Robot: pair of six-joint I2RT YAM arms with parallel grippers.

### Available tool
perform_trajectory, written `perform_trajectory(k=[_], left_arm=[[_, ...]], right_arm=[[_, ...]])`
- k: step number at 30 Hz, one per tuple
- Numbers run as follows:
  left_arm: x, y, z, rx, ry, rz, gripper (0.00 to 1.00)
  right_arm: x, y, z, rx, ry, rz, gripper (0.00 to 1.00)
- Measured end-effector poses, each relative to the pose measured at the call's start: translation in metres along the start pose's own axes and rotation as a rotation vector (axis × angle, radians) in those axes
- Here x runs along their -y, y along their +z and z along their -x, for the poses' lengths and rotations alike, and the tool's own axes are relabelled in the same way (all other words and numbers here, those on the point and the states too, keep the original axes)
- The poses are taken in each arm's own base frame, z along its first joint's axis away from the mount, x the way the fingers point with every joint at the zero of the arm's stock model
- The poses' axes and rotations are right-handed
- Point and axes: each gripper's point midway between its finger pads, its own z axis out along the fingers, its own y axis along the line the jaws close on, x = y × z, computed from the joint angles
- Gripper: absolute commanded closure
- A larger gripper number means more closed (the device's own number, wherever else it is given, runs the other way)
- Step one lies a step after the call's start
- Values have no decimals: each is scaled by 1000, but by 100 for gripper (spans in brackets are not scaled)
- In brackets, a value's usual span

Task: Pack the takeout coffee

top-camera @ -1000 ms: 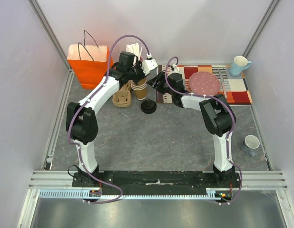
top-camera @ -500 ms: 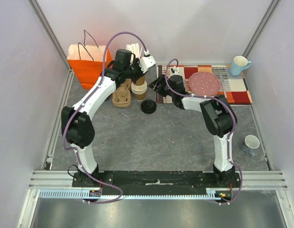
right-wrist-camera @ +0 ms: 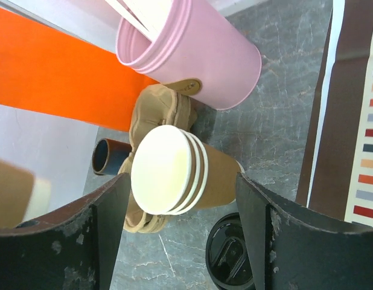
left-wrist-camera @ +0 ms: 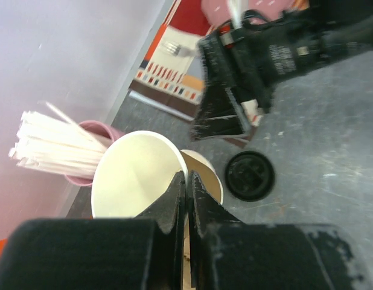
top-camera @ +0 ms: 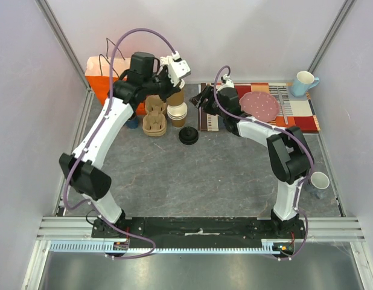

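1. The left gripper (left-wrist-camera: 186,186) is pressed together on the rim of 1 lidless paper cup (left-wrist-camera: 135,178), raised over the cup stack (right-wrist-camera: 218,175).
2. The right gripper (right-wrist-camera: 181,181) is spread wide, pointing at the stack and apart from it.
3. The black lid (top-camera: 188,135) of the takeout coffee rests on the grey table (top-camera: 204,175), just in front of the stack. No cup is under it.
4. The pink straw holder (right-wrist-camera: 198,54), the cardboard carrier (top-camera: 154,121) and the placemat (top-camera: 304,115) edge stand close around the stack.

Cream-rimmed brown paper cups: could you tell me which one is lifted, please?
The single cup pinched at its rim by the left gripper; the other cups sit nested below it.
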Motion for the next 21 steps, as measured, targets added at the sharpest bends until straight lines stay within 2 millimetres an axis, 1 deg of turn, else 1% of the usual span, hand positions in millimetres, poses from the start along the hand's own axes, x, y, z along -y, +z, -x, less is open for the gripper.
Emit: perform_trajectory(k=[2, 5, 6, 8, 9, 10, 13, 15, 16, 19, 21], left_arm=[[11, -20, 15, 33, 1, -34, 98], [37, -48, 30, 85, 2, -116, 98], [49, -55, 28, 93, 0, -147, 98], [74, -65, 16, 82, -4, -211, 98], [88, -66, 4, 71, -5, -244, 98], [104, -66, -11, 46, -14, -285, 98], [150, -55, -64, -48, -62, -409, 98], [178, -50, -100, -115, -99, -480, 98], [190, -49, -114, -141, -112, -509, 98], [208, -46, -142, -169, -116, -543, 98], [215, -45, -154, -171, -107, -547, 98]], right_arm=[[-7, -7, 9, 13, -21, 3, 21], [-15, -19, 21, 33, -48, 4, 21], [-17, -25, 25, 40, -57, 3, 20], [-18, -38, 32, 54, -70, -5, 20], [-18, -43, 35, 61, -75, -10, 20], [-17, -50, 39, 70, -82, -16, 20], [-12, -68, 49, 92, -103, -47, 20], [-9, -77, 53, 99, -115, -65, 20], [-8, -82, 54, 102, -122, -72, 20], [-6, -93, 52, 102, -135, -85, 19], [-3, -99, 48, 94, -138, -96, 20]])
